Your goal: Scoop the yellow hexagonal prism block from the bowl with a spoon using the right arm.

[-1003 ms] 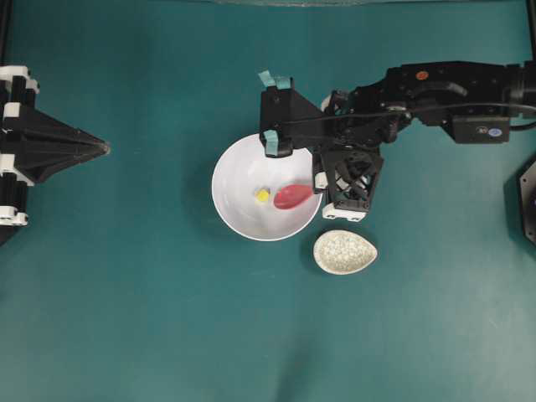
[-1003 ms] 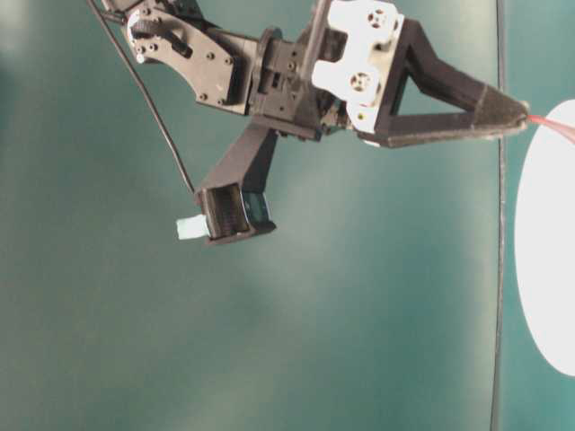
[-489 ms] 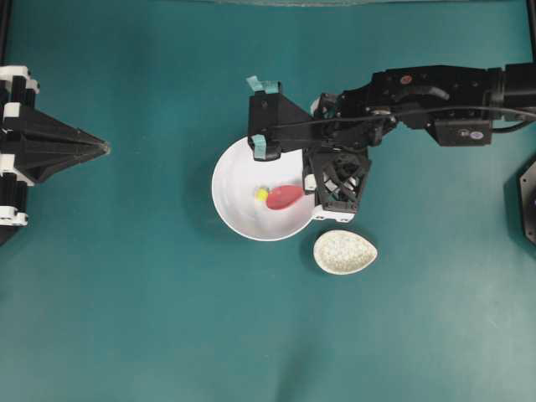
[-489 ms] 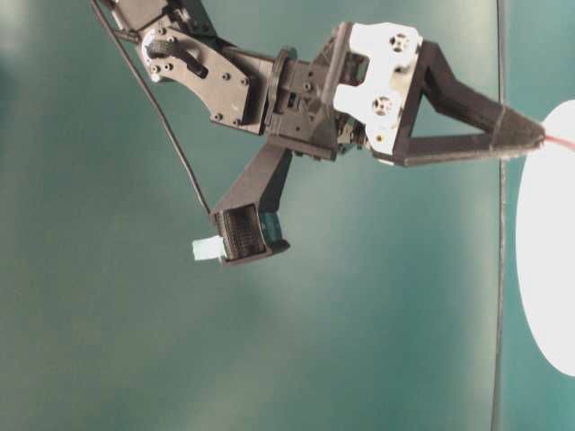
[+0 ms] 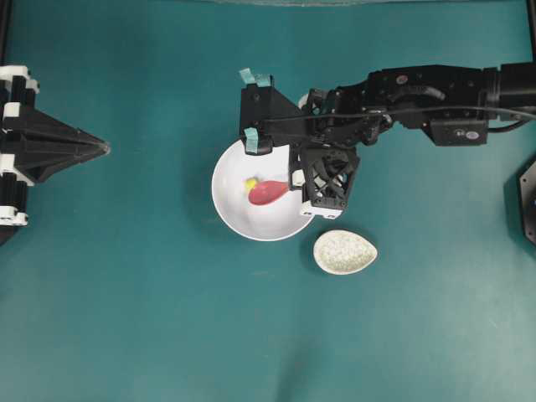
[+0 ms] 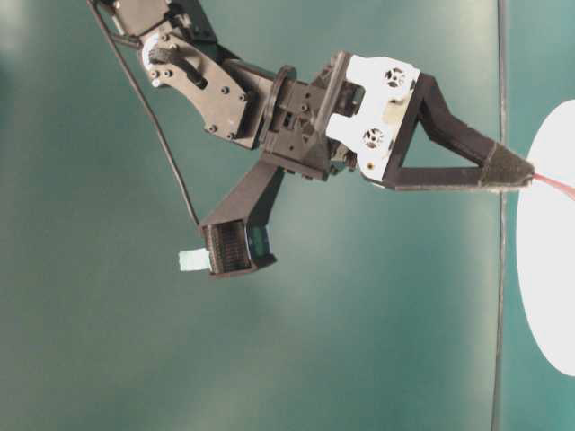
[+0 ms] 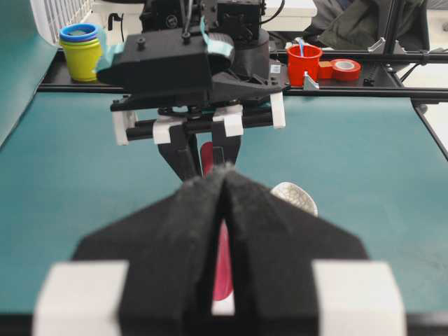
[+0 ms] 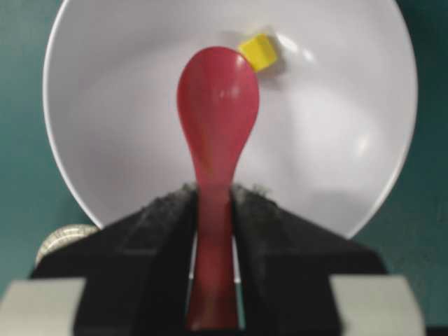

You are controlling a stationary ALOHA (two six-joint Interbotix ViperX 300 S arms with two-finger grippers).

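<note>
The white bowl [image 5: 234, 213] sits mid-table. Inside it lies the tiny yellow hexagonal prism block [image 5: 250, 182], touching the far tip of the pink-red spoon [image 5: 266, 193]. In the right wrist view the block [image 8: 257, 52] rests on the bowl [image 8: 336, 126] just beyond the rim of the spoon's scoop [image 8: 218, 91], not in it. My right gripper [image 5: 292, 184] is shut on the spoon's handle at the bowl's right rim; its tip [image 6: 526, 172] shows above the table. My left gripper [image 5: 105, 148] stays at the far left, shut and empty [image 7: 224, 171].
A small speckled beige dish [image 5: 345, 251] lies just below and right of the bowl, close under the right gripper's body. A black fixture [image 5: 529, 201] stands at the right edge. Cups [image 7: 81, 42] and tape [image 7: 343, 68] stand beyond the table's far end.
The right arm has moved left, driving the spoon deeper into the bowl. The scoop reached the yellow block and nudged it left and toward the bowl's far side. The left arm stayed still.
</note>
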